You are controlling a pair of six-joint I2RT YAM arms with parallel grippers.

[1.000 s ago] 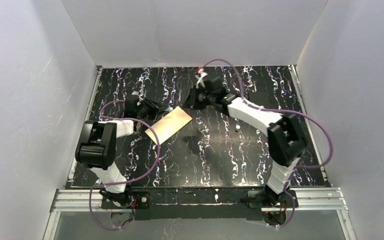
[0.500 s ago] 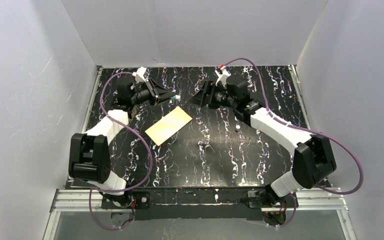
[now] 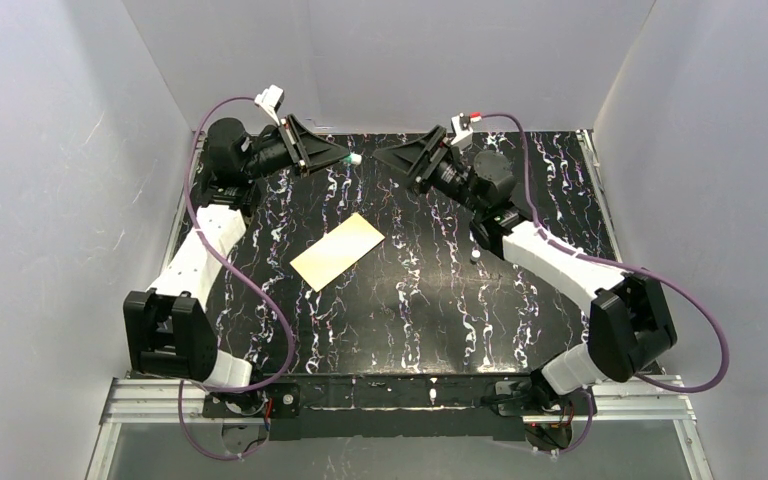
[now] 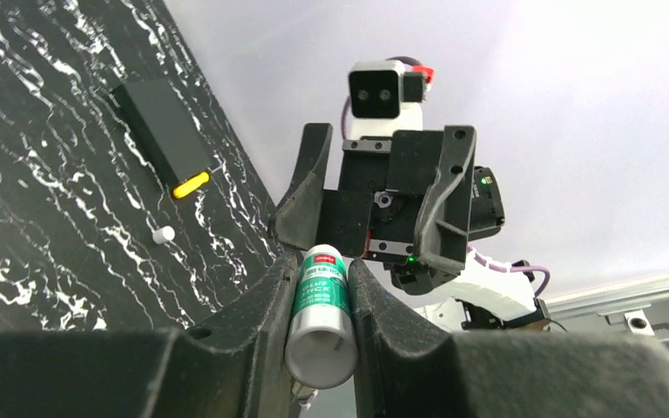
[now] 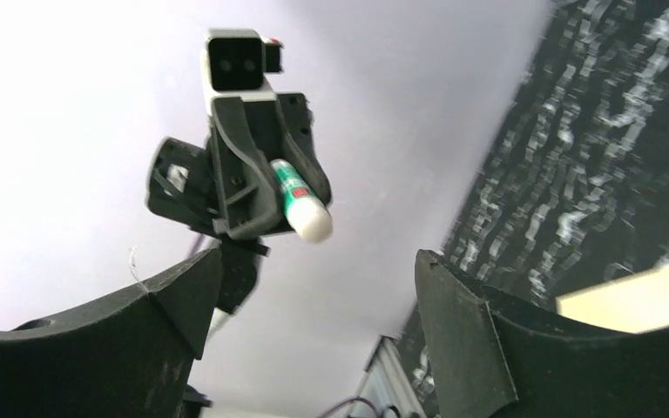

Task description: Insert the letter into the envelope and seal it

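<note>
The top camera looks down from high behind the arm bases, far enough to take in the whole table (image 3: 440,300) and both arms. Each wrist camera looks out close along its own fingers: the left one faces the right gripper (image 4: 370,218), and the right one faces the left gripper (image 5: 289,202). All three views share the glue stick (image 4: 320,305).

Envelope (image 3: 338,251): tan paper, matt, smooth. Surface (image 3: 440,310) under it: black with white marbled veining, slight sheen. Glue stick (image 4: 320,318): smooth white plastic tube, glossy green printed label. Left gripper (image 4: 322,270) jaws: black plastic, matt, faintly grainy. Rail (image 3: 400,398) nearward of the envelope: bare silvery metal.
</note>
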